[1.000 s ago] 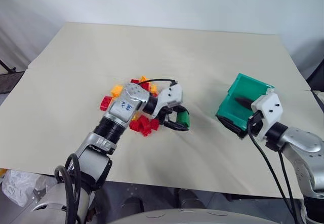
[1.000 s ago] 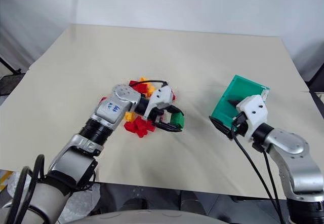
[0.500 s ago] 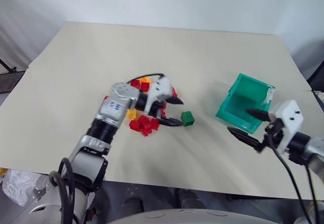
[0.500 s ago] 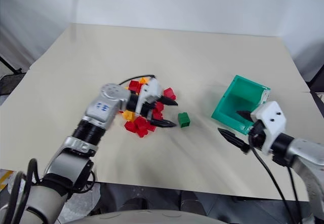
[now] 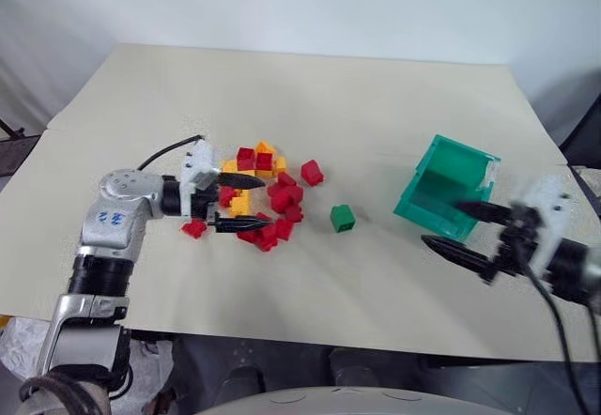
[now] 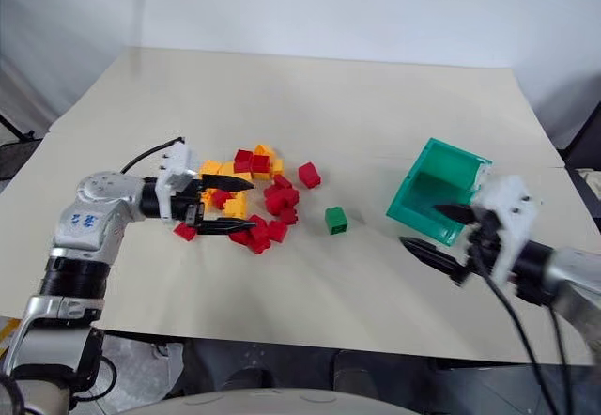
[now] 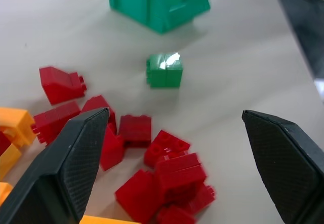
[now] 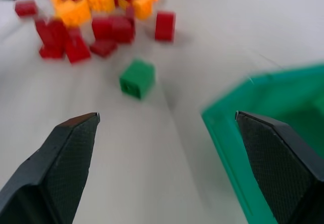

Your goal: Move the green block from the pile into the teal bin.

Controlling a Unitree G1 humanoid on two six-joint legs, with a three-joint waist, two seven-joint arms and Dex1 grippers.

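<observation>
Green block (image 5: 342,218) dropped on table (image 5: 376,105) between pile (image 5: 258,199) and teal bin (image 5: 449,190). Left gripper (image 5: 233,205) released, retreated over pile. Right gripper (image 5: 470,232) agape near bin — picking the block up off the table looks next.

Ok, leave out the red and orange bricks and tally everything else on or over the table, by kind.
green block: 1
teal bin: 1
grippers: 2, the left gripper and the right gripper
Total: 4
</observation>
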